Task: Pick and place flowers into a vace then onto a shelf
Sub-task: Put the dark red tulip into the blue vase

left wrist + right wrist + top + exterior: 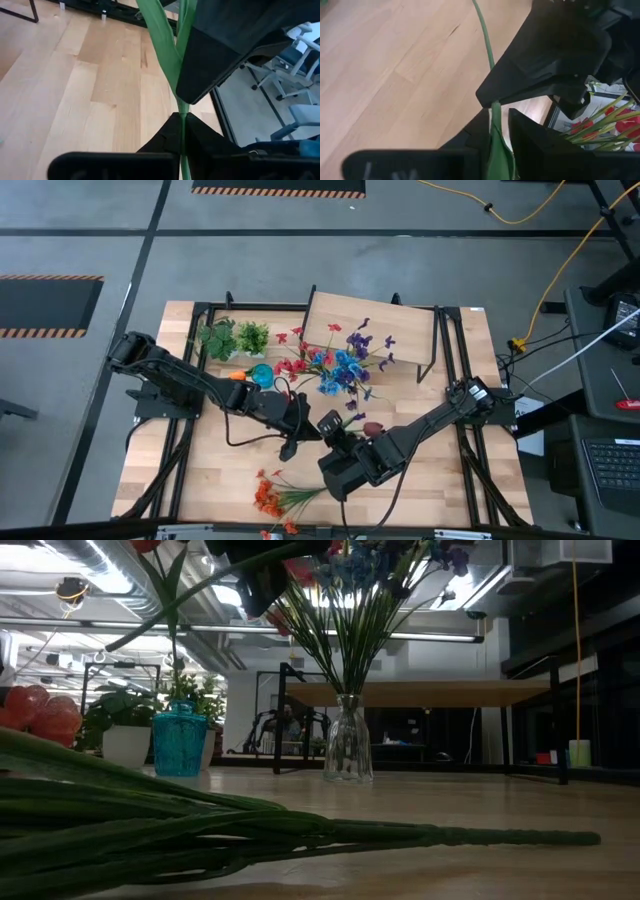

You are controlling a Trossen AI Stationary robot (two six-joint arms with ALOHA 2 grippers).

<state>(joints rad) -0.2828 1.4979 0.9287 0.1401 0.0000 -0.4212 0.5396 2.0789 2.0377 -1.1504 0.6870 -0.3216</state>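
Tulip stem (181,145) held mid-bench, off the wood, passing between both grippers. Left gripper (181,131) has its fingers pinched tight on the stem; left arm reaches in from the bench's left edge. Right gripper (496,125) meets it from the right, fingers parted slightly around the same stem and leaf, not clearly clamping. Clear glass vase (348,745) of mixed flowers (340,365) stands beyond, before the shelf (375,330). Orange spray (272,496) lies at the near edge. Blue vase (180,743) and potted plants (232,338) far left. Bench (230,470) pale planks. Tulip head shows dark red by the right gripper; low view cuts off both arms.
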